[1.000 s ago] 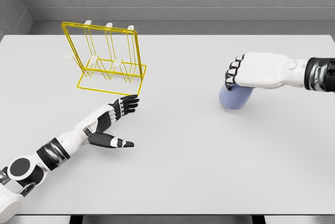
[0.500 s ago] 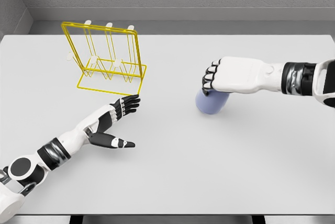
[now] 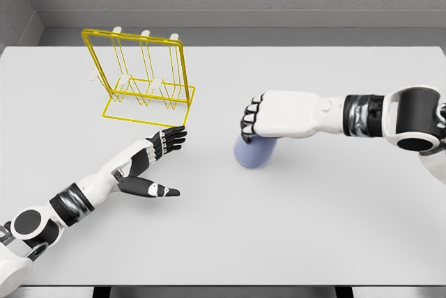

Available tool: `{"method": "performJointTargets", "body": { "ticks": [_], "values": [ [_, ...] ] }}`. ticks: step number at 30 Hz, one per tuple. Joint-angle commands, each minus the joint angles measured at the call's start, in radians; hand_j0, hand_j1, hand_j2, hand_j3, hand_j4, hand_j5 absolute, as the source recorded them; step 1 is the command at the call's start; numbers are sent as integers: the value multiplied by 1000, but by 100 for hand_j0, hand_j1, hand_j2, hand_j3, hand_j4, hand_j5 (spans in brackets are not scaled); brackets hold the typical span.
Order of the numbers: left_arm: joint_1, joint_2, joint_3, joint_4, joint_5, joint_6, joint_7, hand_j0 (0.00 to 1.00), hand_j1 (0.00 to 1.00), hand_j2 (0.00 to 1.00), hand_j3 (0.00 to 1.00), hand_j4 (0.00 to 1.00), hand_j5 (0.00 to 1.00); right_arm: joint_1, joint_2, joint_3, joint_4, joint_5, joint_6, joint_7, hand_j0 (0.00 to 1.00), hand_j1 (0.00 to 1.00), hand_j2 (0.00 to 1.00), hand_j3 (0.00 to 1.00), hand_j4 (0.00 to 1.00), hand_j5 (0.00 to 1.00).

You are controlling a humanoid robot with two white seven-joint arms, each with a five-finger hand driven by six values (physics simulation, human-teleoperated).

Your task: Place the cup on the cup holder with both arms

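Cup (image 3: 254, 153): matt, smooth, pale lilac. Holder (image 3: 143, 75): thin yellow wire with white pegs. Table (image 3: 279, 228): smooth, matt, light grey. Hands (image 3: 279, 113): glossy white shells, black finger joints. Back wall: rough grey.

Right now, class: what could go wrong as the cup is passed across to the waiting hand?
1. The right hand grips the cup from above, covering its top, so the open left hand has little to take hold of.
2. The rack stands just beyond the left hand; a swing could knock it.
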Motion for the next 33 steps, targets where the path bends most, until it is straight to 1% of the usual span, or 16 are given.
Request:
{"method": "performJointTargets", "body": {
  "ticks": [1, 2, 6, 10, 11, 19, 20, 21, 22, 23, 26, 29, 31, 33],
  "values": [
    [0, 1, 0, 0, 3, 0, 0, 100, 100, 100, 100, 100, 100, 0, 13, 14, 0, -4, 3, 0, 54, 54, 54, 54, 54, 54],
    [2, 1, 0, 0, 3, 0, 0, 100, 100, 100, 100, 100, 100, 0, 29, 17, 0, -4, 3, 0, 54, 54, 54, 54, 54, 54],
    [0, 1, 0, 1, 3, 0, 0, 100, 100, 100, 100, 100, 100, 0, 44, 40, 0, -4, 3, 0, 54, 54, 54, 54, 54, 54],
    [0, -1, -3, 1, 3, 0, 0, 100, 100, 100, 100, 100, 100, 0, 50, 46, 0, -4, 3, 0, 54, 54, 54, 54, 54, 54],
    [-2, -5, -7, 3, 3, 0, 0, 100, 100, 100, 100, 100, 100, 0, 65, 51, 0, -3, 3, 0, 54, 54, 54, 54, 54, 54],
    [-2, -7, -7, 3, 3, 0, 0, 100, 100, 100, 100, 100, 100, 0, 92, 62, 0, -3, 3, 0, 54, 54, 54, 54, 54, 54],
    [0, -7, -7, 3, 3, 0, 0, 100, 100, 100, 100, 100, 100, 0, 92, 62, 0, -3, 3, 0, 57, 57, 57, 57, 57, 57],
    [0, -7, -7, 3, 3, 0, 0, 100, 100, 100, 100, 100, 100, 0, 92, 66, 0, 2, 3, 0, 79, 79, 79, 79, 79, 79],
    [0, -7, -7, 3, 3, 0, 0, 100, 100, 100, 100, 100, 100, 2, 92, 66, 0, 4, 3, 0, 96, 96, 96, 96, 96, 96],
    [0, -7, -7, 3, 3, 0, 0, 100, 100, 100, 100, 100, 100, 2, 90, 66, 0, 4, 3, 0, 99, 99, 99, 99, 99, 99],
    [0, -7, -6, 3, 5, -1, 0, 100, 100, 100, 100, 100, 100, 3, 90, 65, 0, 4, 3, 0, 100, 100, 100, 100, 100, 100],
    [0, -7, -4, 3, 6, -1, 0, 100, 100, 100, 100, 100, 100, 3, 88, 39, 0, -3, 3, 0, 100, 100, 100, 100, 100, 100],
    [0, -5, -4, 3, 6, -1, 0, 100, 100, 100, 100, 100, 100, 5, 92, -18, 0, -18, 3, 0, 100, 100, 100, 100, 100, 100],
    [0, -5, -3, 3, 6, -1, 0, 100, 100, 100, 100, 100, 100, 6, 85, -72, 0, -90, 3, 0, 100, 100, 100, 100, 100, 100]
  ]
}}
